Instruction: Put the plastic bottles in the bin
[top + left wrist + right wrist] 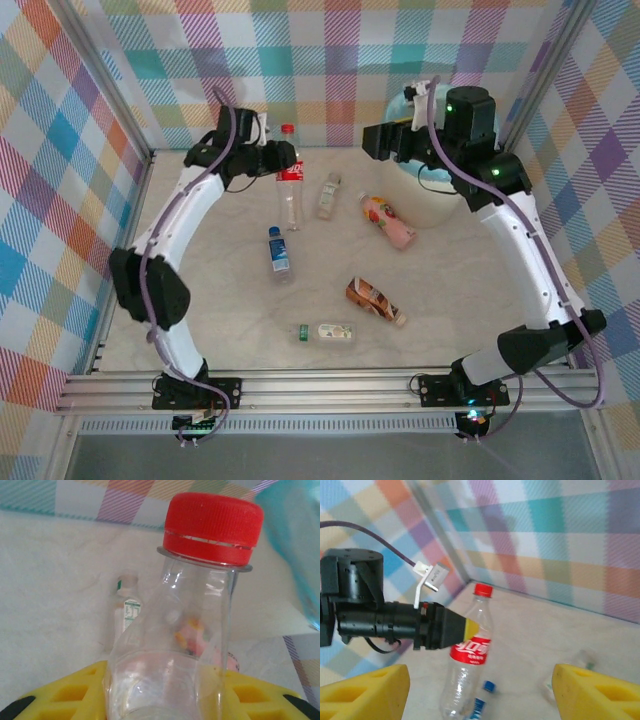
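Note:
My left gripper (287, 159) is shut on a clear plastic bottle (290, 190) with a red label and red cap, holding it near the neck and nearly upright at the back of the table. In the left wrist view this bottle (200, 605) rises between the yellow fingers (65, 695). My right gripper (371, 142) hovers open beside the bin (437, 208), empty, with its yellow fingers (365, 690) wide apart. From the right wrist view I see the held bottle (470, 670). Several other plastic bottles lie on the table: clear (328, 195), pink (388, 220), blue-labelled (279, 252), brown (375, 300).
A clear bottle with a green cap (327, 332) lies near the front edge. Checked walls close the table on three sides. The right arm partly hides the bin, whose mint liner (295, 540) shows at the right of the left wrist view.

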